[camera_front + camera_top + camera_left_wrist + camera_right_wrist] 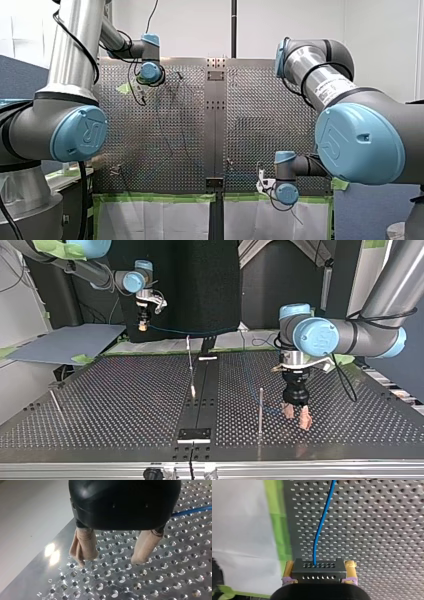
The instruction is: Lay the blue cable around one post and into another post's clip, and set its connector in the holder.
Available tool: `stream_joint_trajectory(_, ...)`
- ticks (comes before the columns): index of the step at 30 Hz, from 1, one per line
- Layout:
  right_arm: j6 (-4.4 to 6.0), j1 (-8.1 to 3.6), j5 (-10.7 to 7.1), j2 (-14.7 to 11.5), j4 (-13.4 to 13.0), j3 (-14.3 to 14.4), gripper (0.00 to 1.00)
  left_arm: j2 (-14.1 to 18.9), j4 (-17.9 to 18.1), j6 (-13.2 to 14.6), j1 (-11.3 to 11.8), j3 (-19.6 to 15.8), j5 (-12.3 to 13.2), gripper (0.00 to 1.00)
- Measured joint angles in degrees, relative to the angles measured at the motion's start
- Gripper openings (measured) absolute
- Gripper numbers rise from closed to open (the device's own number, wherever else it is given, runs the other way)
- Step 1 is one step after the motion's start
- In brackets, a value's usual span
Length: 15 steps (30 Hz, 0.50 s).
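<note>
Logging over perforated table [110,390]: right gripper [144,326] well beyond post [260,410], clamped on connector [319,570]; left gripper [296,417] just beside post, spread wide, empty; blue cable [322,522] loose beside post. Risk: dragging cable clear of post by pulling before gripping.

We read UR logo on blue joint caps [80,134], front view, & etched N, O at table [59,555] edge, left wrist view.
</note>
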Motion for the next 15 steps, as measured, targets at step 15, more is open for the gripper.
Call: stream_joint_trajectory(15, 0.48, -1.3, -0.26, -8.6, 8.6, 2.8, 0.18, 0.0, -0.1, -0.4, 0.0, 0.0, 0.0, 1.0)
